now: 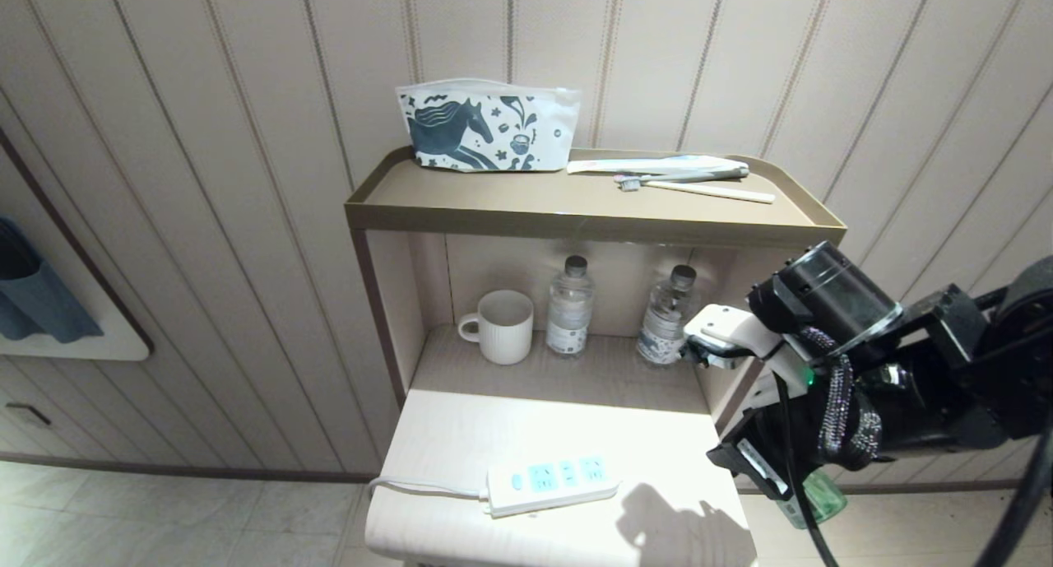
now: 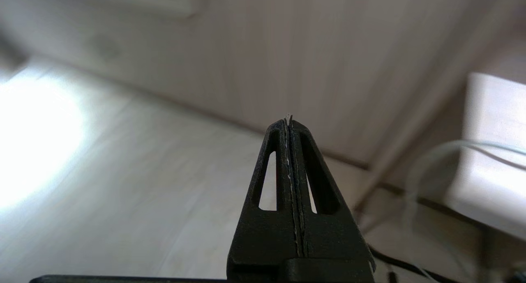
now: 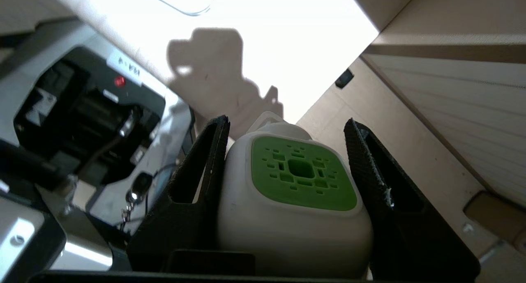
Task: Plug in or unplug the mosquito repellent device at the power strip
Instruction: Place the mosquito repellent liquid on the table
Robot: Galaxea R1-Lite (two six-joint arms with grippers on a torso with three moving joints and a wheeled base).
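right of the power strip [image 1: 552, 484], off the desk [image 1: 461, 435] edge, the right claw [image 3: 287, 159] clamps the mosquito repellent device [image 3: 294, 201] by its head, apparently keeping the plug side free; the left claw [image 2: 289, 123] is closed, empty.

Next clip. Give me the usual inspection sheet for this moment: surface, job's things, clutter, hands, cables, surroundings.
Surface: pale bedside table, brightly lit.
Job's things: power strip flat near the table's front, sockets unoccupied; mosquito repellent device off the table's right edge.
Clutter: mug and two water bottles in the niche; pouch and toothbrushes on the top shelf.
Hands: right hand clamps the device; left hand shut, holding nothing, over the floor.
Cables: strip's cord runs off the left edge.
Surroundings: panelled wall, tiled floor.
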